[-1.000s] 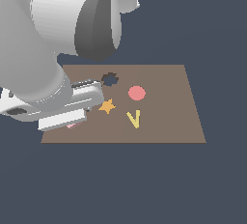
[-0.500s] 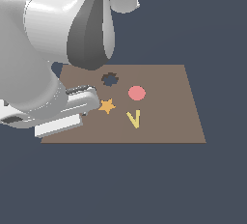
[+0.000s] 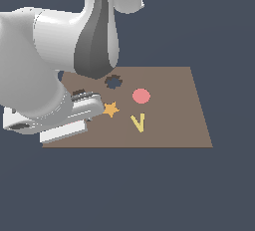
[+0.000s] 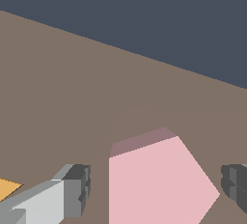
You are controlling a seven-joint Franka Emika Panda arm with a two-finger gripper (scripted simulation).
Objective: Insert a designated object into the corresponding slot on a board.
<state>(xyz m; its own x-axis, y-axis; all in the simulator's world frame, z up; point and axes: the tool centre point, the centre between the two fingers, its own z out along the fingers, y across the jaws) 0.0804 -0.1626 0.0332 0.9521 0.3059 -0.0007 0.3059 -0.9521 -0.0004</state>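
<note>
The jaws stand open either side of the pink pentagon (image 4: 157, 182), which lies flat on the brown board (image 3: 174, 110), between the two fingers (image 4: 72, 189), closer to the right one, neither touching it.

The big white arm bends low over the near corner of the board at the exterior view's left, its bulky links hiding much of that side. In the wrist view the gripper (image 4: 154, 191) has its two dark-tipped fingers (image 4: 77, 189) spread wide apart, one on each side, neither pad pressed against anything.
</note>
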